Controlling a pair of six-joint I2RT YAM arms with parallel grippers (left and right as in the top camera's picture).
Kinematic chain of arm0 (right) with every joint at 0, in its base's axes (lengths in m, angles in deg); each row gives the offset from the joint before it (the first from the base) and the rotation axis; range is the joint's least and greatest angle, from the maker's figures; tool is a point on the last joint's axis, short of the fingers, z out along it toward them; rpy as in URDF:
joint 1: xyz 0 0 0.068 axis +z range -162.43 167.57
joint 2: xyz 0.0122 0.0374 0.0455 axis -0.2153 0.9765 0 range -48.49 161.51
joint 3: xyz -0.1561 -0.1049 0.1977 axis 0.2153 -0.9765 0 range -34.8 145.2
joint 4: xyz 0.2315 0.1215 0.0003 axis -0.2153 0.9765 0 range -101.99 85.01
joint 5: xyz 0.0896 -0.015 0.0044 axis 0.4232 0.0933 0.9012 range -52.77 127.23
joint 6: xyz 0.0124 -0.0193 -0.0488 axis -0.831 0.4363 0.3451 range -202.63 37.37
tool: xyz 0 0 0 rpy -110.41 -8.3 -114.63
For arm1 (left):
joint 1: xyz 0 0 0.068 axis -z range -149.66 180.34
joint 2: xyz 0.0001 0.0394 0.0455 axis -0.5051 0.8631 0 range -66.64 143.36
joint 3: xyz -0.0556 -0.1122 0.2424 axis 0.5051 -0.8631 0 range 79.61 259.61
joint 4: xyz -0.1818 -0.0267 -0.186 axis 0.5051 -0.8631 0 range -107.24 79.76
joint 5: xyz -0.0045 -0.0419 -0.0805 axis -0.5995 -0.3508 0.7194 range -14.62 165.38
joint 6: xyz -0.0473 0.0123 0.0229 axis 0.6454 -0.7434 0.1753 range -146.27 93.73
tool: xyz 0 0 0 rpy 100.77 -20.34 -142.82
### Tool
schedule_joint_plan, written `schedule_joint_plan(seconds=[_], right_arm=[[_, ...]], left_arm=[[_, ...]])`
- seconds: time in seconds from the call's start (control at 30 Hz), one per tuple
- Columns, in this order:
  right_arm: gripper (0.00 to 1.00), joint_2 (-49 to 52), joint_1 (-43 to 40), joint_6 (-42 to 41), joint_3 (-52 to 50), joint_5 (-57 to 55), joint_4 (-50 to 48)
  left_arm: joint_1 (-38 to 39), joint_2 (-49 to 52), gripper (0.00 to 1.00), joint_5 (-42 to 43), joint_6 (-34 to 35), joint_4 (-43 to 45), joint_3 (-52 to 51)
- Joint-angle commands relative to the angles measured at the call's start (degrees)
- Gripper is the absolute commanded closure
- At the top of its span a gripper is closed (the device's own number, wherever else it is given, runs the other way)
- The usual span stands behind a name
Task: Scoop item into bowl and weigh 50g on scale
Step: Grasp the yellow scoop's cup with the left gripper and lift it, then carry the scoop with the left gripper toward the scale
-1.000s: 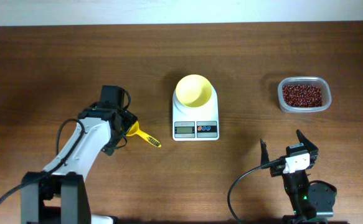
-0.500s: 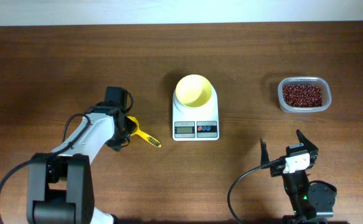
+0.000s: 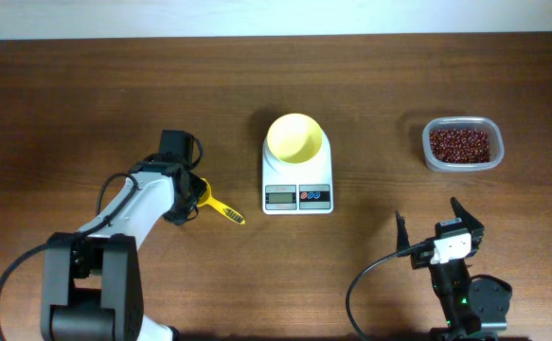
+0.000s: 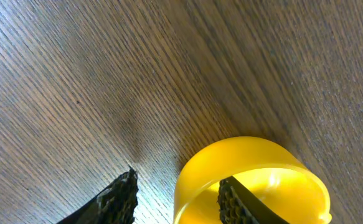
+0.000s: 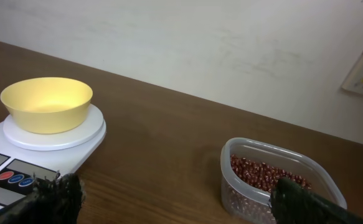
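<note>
Straddling the cup wall of a yellow scoop (image 3: pixel 217 206) at counter (image 3: pixel 86 95) left, the L end effector (image 4: pixel 176 190) is part-open: one finger inside the cup, the other outside w/ a gap to the wall, so not gripping. The scoop lies on the wood, handle pointing toward the white scale (image 3: pixel 297 194) at centre. A pale yellow bowl (image 3: pixel 294 137) sits empty on the scale's platter. Red-brown beans (image 3: pixel 460 144) fill a clear tub (image 3: pixel 493 142) at far right, well apart from the scale. The R end effector (image 3: pixel 427 216) rests near the front edge, fingers spread wide, holding nothing.
</note>
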Motion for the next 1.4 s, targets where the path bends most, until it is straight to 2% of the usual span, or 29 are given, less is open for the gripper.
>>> schedule_joint_plan(seconds=[0.0,0.03,0.17,0.2,0.23,0.3,0.43,0.5,0.63,0.77,0.93,0.97,1.07,1.1,1.3,1.37], right_arm=[[0.01,-0.37,-0.37,-0.66,-0.37,-0.31,0.26],[0.01,-0.37,-0.37,-0.66,-0.37,-0.31,0.26],[0.01,-0.37,-0.37,-0.63,-0.37,-0.31,0.26],[0.01,-0.37,-0.37,-0.63,-0.37,-0.31,0.26],[0.01,-0.37,-0.37,-0.63,-0.37,-0.33,0.26],[0.01,-0.37,-0.37,-0.66,-0.37,-0.31,0.26],[0.01,-0.37,-0.37,-0.63,-0.37,-0.31,0.26],[0.01,-0.37,-0.37,-0.66,-0.37,-0.31,0.26],[0.01,-0.37,-0.37,-0.63,-0.37,-0.31,0.26],[0.01,-0.37,-0.37,-0.66,-0.37,-0.31,0.26],[0.01,-0.37,-0.37,-0.63,-0.37,-0.31,0.26],[0.01,-0.37,-0.37,-0.63,-0.37,-0.31,0.26],[0.01,-0.37,-0.37,-0.66,-0.37,-0.31,0.26],[0.01,-0.37,-0.37,-0.63,-0.37,-0.31,0.26],[0.01,-0.37,-0.37,-0.63,-0.37,-0.31,0.26],[0.01,-0.37,-0.37,-0.63,-0.37,-0.31,0.26]], left_arm=[[0.02,0.52,0.55,-0.44,0.55,0.85,-1.18],[0.02,0.59,0.55,-0.42,0.55,1.77,-1.88],[0.02,0.59,0.75,-0.39,0.57,3.15,-3.23],[0.02,0.59,0.91,-0.37,0.57,3.15,-3.23],[0.02,0.57,1.0,0.33,0.52,3.15,-3.21],[0.02,0.07,1.0,1.36,-0.26,3.1,-3.1],[0.02,-5.77,1.0,1.03,-9.33,3.13,-1.16],[0.0,-10.4,1.0,-0.26,-11.17,3.1,-0.7],[0.02,-16.52,1.0,1.62,-11.17,3.04,-0.7],[0.02,-16.7,1.0,7.26,-11.17,3.1,-0.7],[0.02,-16.72,1.0,7.5,-10.99,3.06,-0.7],[0.02,-16.72,1.0,8.15,-9.92,3.06,-0.7],[0.02,-16.83,1.0,12.31,1.09,3.08,-0.7],[0.02,-17.14,1.0,12.31,2.25,3.1,-0.7],[0.02,-18.62,1.0,16.57,1.84,3.15,-0.7],[0.02,-20.39,1.0,16.55,-0.9,3.15,-0.68]])
